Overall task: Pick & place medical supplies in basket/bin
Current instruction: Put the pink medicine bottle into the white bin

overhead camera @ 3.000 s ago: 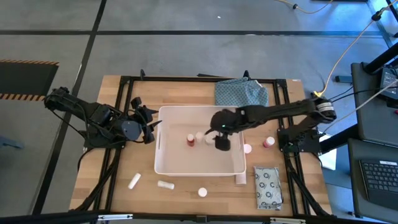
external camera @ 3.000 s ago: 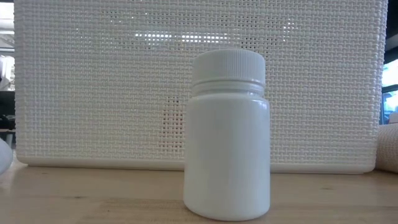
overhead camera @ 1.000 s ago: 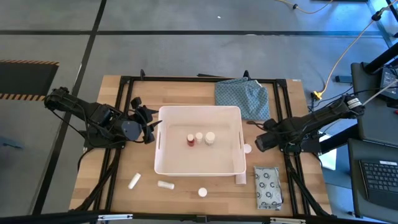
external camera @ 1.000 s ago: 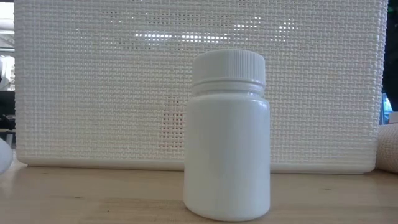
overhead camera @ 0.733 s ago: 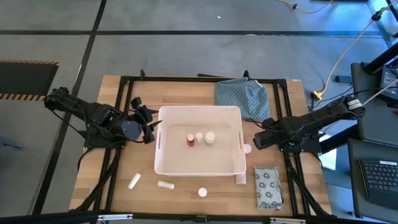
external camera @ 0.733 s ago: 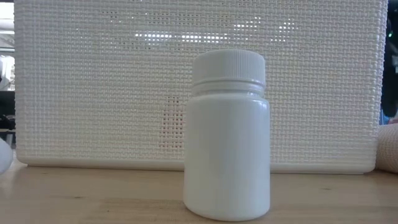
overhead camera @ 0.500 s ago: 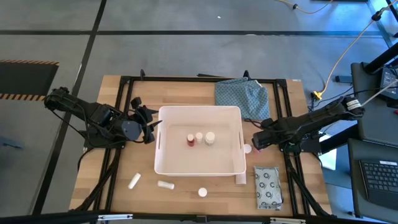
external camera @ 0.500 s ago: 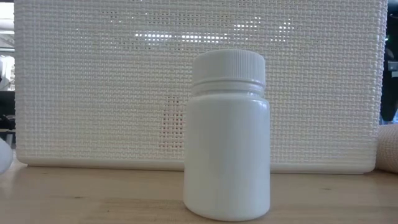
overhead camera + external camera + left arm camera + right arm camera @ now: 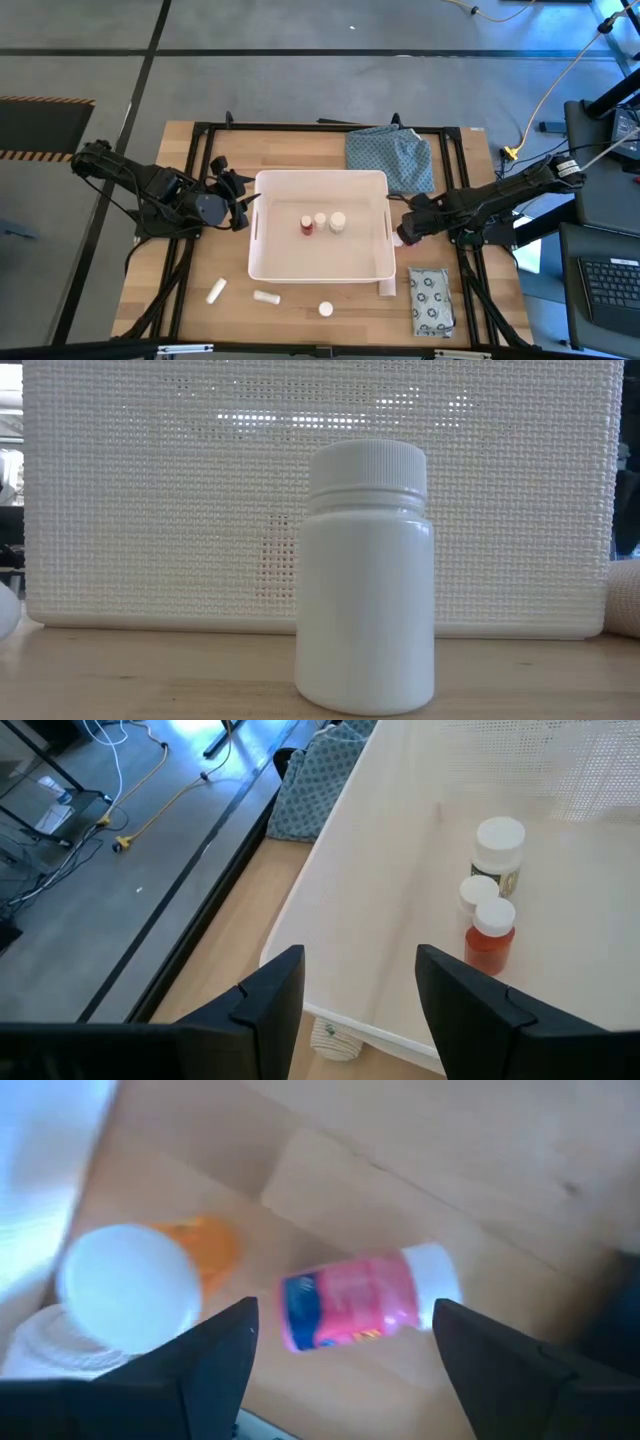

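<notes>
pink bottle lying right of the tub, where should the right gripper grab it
Grip the pink bottle across its labelled barrel, coming straight down. It lies on its side on the table, white cap at one end, so the round body offers the widest hold. The right gripper is open, straddling it, close beside the tub.

Overhead, table-level, two wrist views — shared tub [image 9: 320,238].

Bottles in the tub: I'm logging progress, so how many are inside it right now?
3, grouped mid-tub: a red bottle, a small white bottle beside it, and a larger white bottle. Nothing else shows inside; other supplies are outside on the table.
</notes>
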